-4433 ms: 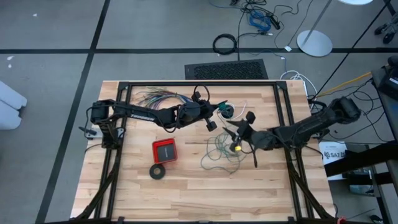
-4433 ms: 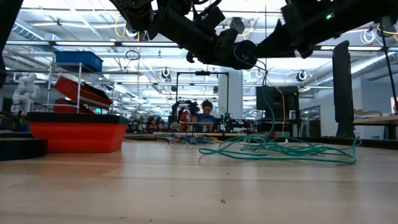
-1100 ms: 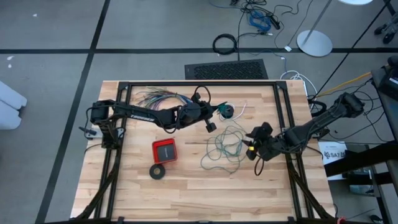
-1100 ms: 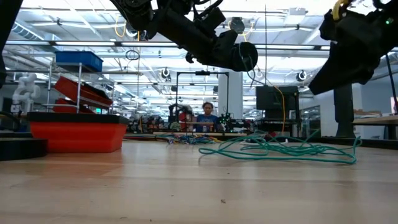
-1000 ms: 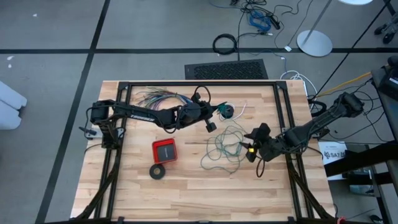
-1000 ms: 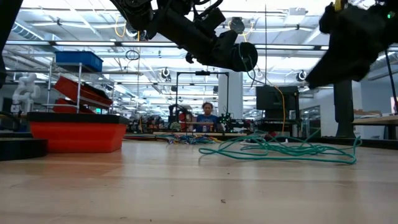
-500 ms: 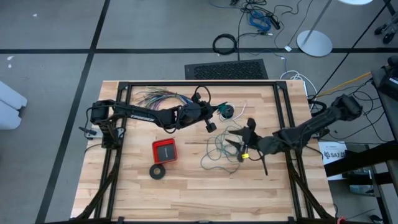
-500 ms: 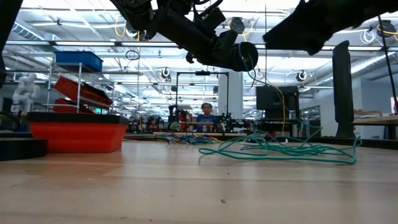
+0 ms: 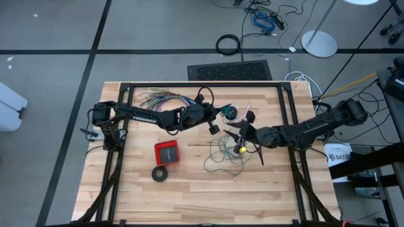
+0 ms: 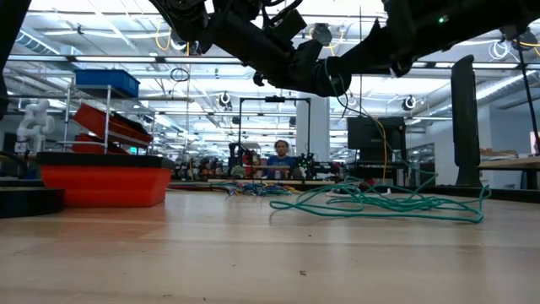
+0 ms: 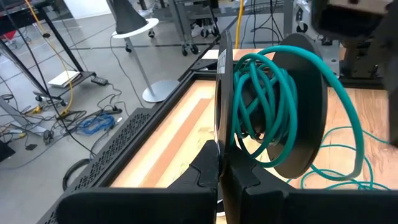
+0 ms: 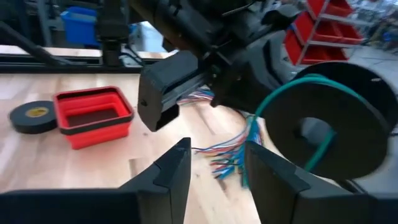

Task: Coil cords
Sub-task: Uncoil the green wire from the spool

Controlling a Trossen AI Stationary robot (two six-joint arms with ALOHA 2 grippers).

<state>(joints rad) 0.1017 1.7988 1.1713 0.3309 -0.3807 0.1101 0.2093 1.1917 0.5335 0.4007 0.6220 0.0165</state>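
The wooden table [image 9: 189, 189] fills the middle of the high view. The left gripper [image 9: 218, 113], upper centre, is clamped on the flange of a black spool [image 11: 298, 106] wound with teal-green wire [image 9: 222, 153], whose loose tangle lies just right of centre. The right gripper [image 9: 235, 136] hangs over that tangle, fingers parted and empty. At lower left sit a red tray [image 9: 167, 152] and (smaller) a black tape ring [image 9: 160, 174].

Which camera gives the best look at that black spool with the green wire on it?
The left wrist view: the spool fills it, windings plain. The right wrist view shows one face; high view, a speck; low view hides it among the arms.
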